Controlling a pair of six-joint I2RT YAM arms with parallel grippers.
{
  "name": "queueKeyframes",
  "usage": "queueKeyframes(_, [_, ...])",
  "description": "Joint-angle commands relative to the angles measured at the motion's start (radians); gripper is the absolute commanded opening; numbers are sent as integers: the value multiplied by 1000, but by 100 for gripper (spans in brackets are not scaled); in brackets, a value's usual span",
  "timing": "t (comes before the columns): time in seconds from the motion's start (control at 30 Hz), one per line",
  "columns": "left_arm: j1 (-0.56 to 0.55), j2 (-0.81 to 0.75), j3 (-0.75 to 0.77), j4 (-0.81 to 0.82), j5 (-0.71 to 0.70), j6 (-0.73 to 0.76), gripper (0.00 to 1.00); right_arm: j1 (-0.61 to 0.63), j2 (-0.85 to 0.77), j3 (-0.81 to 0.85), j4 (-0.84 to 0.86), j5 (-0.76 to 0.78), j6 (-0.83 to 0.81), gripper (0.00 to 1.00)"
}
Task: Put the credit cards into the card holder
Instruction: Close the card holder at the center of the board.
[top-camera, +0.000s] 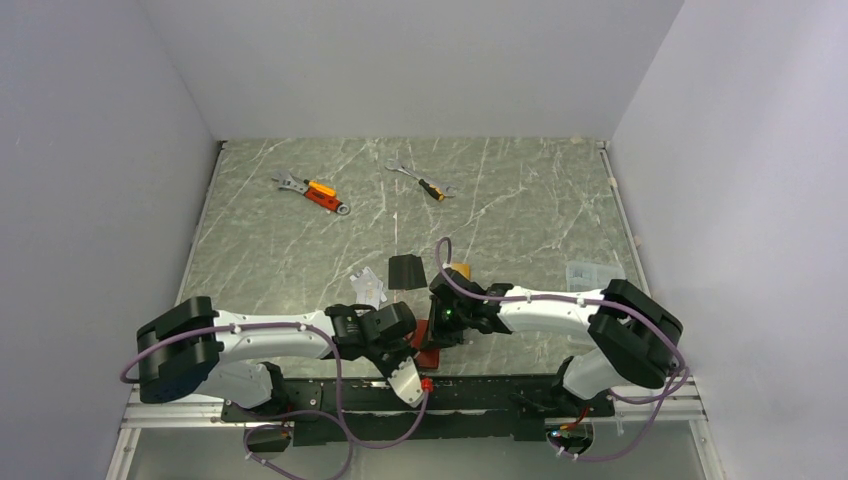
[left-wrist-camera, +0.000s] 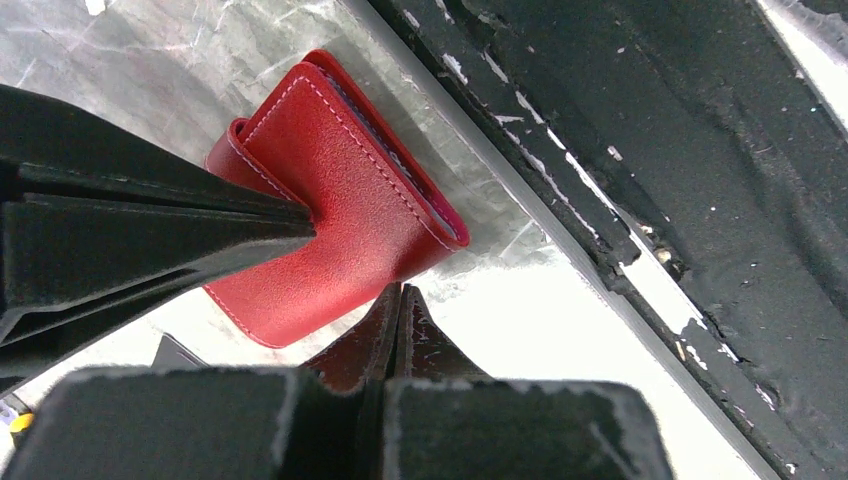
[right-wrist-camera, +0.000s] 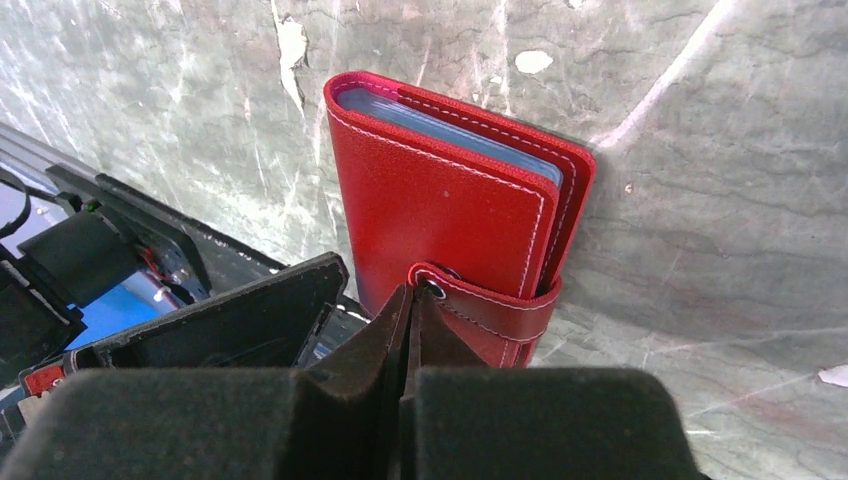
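card holder (top-camera: 428, 357): near edge | credit cards (top-camera: 406, 269): behind it | wrenches (top-camera: 312, 190): far back

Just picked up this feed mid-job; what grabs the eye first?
The closed red card holder at the table's near edge, with both shut hands on it: the right hand at its snap tab, the left hand against its edge. Beyond it lies a black card, and two orange-handled wrenches sit near the far wall.
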Motion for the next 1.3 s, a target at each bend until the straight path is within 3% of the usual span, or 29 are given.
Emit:
queueKeyframes(0.0, [4, -34, 2, -17, -1, -5, 0, -26, 89, -94, -91, 143, -45, 0])
queueKeyframes(0.43, [24, -47, 12, -58, -16, -3, 0, -85, 108, -129, -121, 191, -61, 0])
queueKeyframes(0.77, [273, -140, 94, -187, 115, -79, 1, -93, 65, -172, -57, 177, -80, 0])
queueKeyframes(0.83, [328, -182, 112, -221, 114, -101, 11, -93, 49, -139, -69, 177, -104, 0])
queueKeyframes(0.9, [381, -216, 151, -262, 106, -127, 34, -93, 33, -91, -95, 176, -130, 2])
queueKeyframes(0.93, [410, -230, 169, -285, 99, -138, 77, -93, 25, -67, -110, 177, -141, 3])
queueKeyframes(0.97, [435, -244, 190, -306, 85, -151, 98, -93, 18, -43, -127, 178, -151, 3])
queueKeyframes(1.17, [623, -381, 315, -423, 111, -236, 99, -94, -48, 28, -184, 182, -197, 6])
queueKeyframes(1.27, [722, -435, 287, -353, 45, -375, 99, -92, -98, 54, -197, 182, -211, 20])
